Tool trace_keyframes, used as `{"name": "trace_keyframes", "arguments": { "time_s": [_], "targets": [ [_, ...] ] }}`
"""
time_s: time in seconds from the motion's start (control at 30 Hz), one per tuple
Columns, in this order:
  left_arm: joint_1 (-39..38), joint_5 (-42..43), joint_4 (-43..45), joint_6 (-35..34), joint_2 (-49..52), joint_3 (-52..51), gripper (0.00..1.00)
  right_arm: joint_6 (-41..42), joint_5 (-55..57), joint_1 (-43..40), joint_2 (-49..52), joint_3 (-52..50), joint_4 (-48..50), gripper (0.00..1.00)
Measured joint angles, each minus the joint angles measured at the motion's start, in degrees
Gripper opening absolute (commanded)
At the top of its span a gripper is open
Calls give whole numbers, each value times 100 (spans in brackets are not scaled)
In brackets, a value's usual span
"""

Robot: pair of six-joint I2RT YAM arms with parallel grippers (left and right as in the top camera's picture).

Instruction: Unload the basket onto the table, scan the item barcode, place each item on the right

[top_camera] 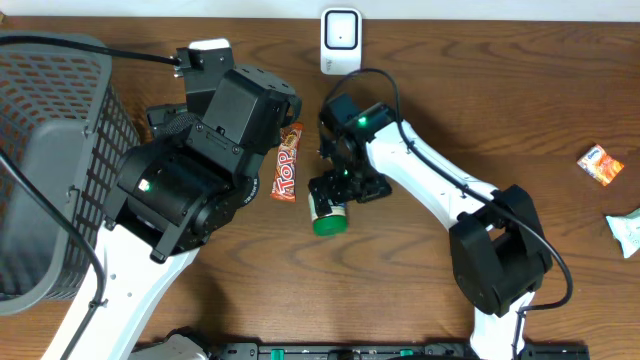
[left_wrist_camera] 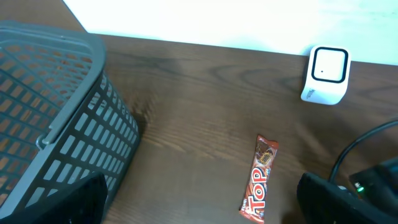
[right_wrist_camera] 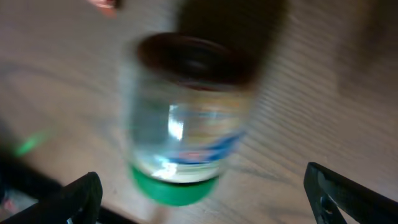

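Find the little jar with the green lid (top_camera: 326, 218) near the middle of the table (top_camera: 430, 90), lying on its side, it seems, with the lid pointing to 6 o'clock. Rests on the wood, not held by anything. See the right gripper (right_wrist_camera: 202, 177) straight over it, fingers (right_wrist_camera: 348, 199) spread very wide, one on each side of the jar, touching nothing and gripping nothing. Looks placed that way to pinch the jar and lift it. Cannot make out a barcode; too blurry up close. Look to 12 o'clock for the white scanner (top_camera: 341, 40), well apart at the far edge, probably set there so things can be held up to its front. Spot the candy bar (top_camera: 287, 162) at 11 o'clock, near the jar, flat and untouched, maybe waiting for a turn. Out toward 9 o'clock, see the left gripper (left_wrist_camera: 199, 190), wide open too, empty, up over the table and out of the way. Beyond it, the grey basket (top_camera: 60, 150) at the left edge, likely for scanned things. Far off at 3 o'clock, two small packets (top_camera: 600, 165).
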Motion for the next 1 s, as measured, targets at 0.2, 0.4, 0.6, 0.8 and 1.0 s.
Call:
{"name": "trace_keyframes", "arguments": {
  "time_s": [0.2,0.4,0.6,0.8,1.0],
  "targets": [
    [0,-2,0,2,0,0,98,1045,181,85,0,-459,538,99],
    [0,0,0,0,0,0,98,1517,240,334,0,-892,1067,98],
    [0,-2,0,2,0,0,98,1775,291,409,0,-916,1255,81],
    [0,0,0,0,0,0,98,1947,501,409,0,-920,1248,56],
    [0,0,0,2,0,0,98,2011,542,411,-2,-920,1248,54]
  ]
}}
